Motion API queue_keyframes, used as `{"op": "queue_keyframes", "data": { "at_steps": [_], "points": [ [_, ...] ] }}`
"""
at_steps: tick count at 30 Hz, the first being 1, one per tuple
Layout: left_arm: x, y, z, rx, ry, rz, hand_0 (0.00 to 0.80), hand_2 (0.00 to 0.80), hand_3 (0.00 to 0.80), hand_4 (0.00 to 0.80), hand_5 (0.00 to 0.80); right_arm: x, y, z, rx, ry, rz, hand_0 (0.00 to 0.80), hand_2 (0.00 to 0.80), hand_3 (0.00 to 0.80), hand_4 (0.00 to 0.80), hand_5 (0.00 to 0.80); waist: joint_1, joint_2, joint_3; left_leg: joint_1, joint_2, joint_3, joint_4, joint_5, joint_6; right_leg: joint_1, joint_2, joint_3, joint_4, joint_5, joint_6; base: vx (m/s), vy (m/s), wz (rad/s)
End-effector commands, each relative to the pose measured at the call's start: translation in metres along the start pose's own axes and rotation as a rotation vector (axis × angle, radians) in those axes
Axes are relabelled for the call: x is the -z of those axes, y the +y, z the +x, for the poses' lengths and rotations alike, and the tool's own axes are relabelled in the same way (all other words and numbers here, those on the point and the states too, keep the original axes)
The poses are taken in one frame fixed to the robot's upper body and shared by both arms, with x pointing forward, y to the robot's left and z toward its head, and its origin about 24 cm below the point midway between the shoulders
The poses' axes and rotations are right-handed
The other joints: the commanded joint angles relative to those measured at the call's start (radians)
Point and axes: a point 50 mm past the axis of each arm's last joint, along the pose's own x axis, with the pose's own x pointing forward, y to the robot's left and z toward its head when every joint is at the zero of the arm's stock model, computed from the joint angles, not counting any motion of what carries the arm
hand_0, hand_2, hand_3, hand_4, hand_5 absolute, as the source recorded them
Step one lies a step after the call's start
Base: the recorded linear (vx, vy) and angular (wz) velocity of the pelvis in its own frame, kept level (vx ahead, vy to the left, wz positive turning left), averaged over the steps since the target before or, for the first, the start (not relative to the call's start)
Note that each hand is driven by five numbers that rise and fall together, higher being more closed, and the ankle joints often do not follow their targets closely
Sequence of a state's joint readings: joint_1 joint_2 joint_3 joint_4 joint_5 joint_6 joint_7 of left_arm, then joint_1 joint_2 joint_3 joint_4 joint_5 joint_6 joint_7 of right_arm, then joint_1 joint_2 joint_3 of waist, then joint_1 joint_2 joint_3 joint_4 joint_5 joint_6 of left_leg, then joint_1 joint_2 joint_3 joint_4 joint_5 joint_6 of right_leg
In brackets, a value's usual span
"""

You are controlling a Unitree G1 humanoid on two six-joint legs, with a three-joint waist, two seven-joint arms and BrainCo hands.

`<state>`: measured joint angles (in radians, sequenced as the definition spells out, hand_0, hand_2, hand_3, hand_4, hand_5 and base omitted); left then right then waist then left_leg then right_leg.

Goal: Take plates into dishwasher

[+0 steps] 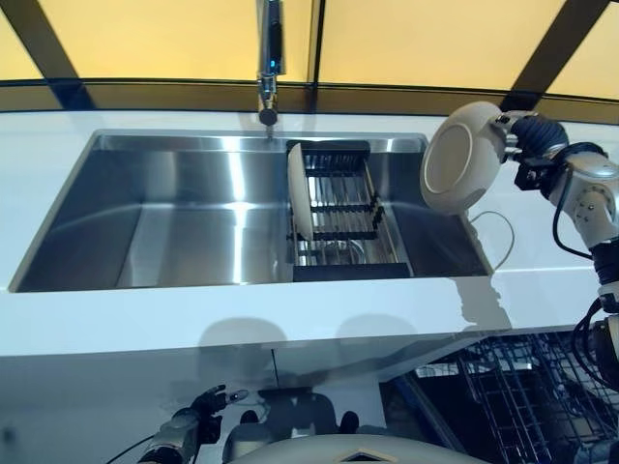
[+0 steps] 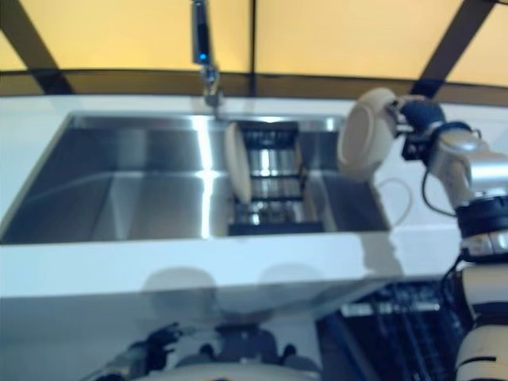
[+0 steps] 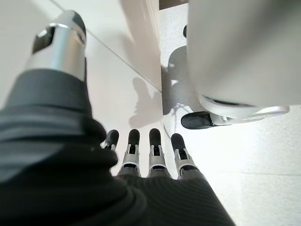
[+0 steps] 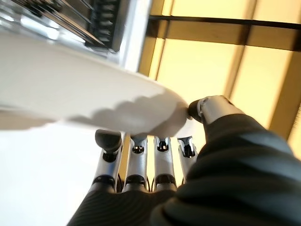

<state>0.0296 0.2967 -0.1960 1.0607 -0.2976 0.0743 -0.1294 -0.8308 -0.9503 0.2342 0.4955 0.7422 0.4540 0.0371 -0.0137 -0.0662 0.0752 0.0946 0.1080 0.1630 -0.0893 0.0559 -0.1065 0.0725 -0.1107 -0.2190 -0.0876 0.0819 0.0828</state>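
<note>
My right hand [image 1: 523, 131] holds a white plate [image 1: 460, 158] on edge in the air, above the right end of the steel sink [image 1: 174, 213]. In the right wrist view the fingers [image 4: 136, 160] lie against one face of the plate [image 4: 70, 89] and the thumb [image 4: 211, 108] presses its rim. A second white plate [image 1: 300, 190] stands upright at the left side of the black dish rack [image 1: 348, 208] inside the sink. My left hand [image 1: 198, 411] hangs low below the counter, open and holding nothing.
A dark wire dishwasher basket [image 1: 522, 387] stands pulled out below the counter at the lower right. The faucet [image 1: 270, 58] rises behind the sink's middle. White countertop [image 1: 242, 319] runs along the sink's front edge and right side.
</note>
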Motion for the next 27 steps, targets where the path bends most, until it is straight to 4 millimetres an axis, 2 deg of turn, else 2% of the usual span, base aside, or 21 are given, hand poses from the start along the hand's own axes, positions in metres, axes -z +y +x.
{"op": "queue_keyframes", "data": {
  "at_steps": [1, 10, 14, 19, 27],
  "points": [
    [-0.008, 0.007, 0.002, -0.021, -0.007, 0.040, 0.000, 0.000, 0.000, 0.000, 0.000, -0.058, -0.026, -0.018, 0.066, -0.238, -0.002, 0.800, 0.800, 0.800, 0.800, 0.800, 0.001, -0.038, -0.036, 0.014, -0.020, 0.037, 0.010, -0.076, 0.033, 0.017, -0.030, 0.011, 0.035, -0.045, 0.066, -0.010, 0.004, -0.05],
    [-0.005, 0.013, 0.000, -0.052, -0.006, 0.018, 0.000, 0.000, 0.000, 0.000, 0.000, -0.059, -0.064, -0.040, 0.184, -0.226, -0.058, 0.800, 0.800, 0.800, 0.800, 0.800, -0.042, -0.045, -0.045, 0.017, -0.020, 0.058, 0.009, -0.085, 0.042, -0.004, -0.019, 0.050, 0.034, -0.035, 0.072, -0.018, 0.003, -0.12],
    [-0.005, 0.015, 0.000, -0.061, -0.009, 0.008, 0.000, 0.000, 0.000, 0.000, 0.000, -0.050, -0.079, -0.049, 0.210, -0.172, -0.121, 0.800, 0.800, 0.800, 0.800, 0.800, -0.069, -0.045, -0.050, 0.019, -0.018, 0.073, 0.006, -0.087, 0.046, -0.016, -0.012, 0.070, 0.037, -0.031, 0.075, -0.015, 0.007, -0.21],
    [-0.005, 0.018, -0.001, -0.069, -0.012, -0.006, 0.000, 0.000, 0.000, 0.000, 0.000, -0.042, -0.087, -0.056, 0.206, -0.135, -0.180, 0.800, 0.800, 0.800, 0.800, 0.800, -0.091, -0.045, -0.053, 0.019, -0.014, 0.085, 0.005, -0.087, 0.048, -0.027, -0.006, 0.084, 0.042, -0.029, 0.077, -0.014, -0.002, -0.13],
    [0.001, 0.023, -0.002, -0.082, -0.013, -0.047, 0.000, 0.000, 0.000, 0.000, 0.000, -0.011, -0.098, -0.068, 0.178, -0.062, -0.207, 0.800, 0.800, 0.800, 0.800, 0.800, -0.129, -0.045, -0.055, 0.021, -0.007, 0.107, 0.002, -0.089, 0.055, -0.046, 0.006, 0.108, 0.050, -0.026, 0.079, -0.008, -0.005, -0.09]
  ]
}}
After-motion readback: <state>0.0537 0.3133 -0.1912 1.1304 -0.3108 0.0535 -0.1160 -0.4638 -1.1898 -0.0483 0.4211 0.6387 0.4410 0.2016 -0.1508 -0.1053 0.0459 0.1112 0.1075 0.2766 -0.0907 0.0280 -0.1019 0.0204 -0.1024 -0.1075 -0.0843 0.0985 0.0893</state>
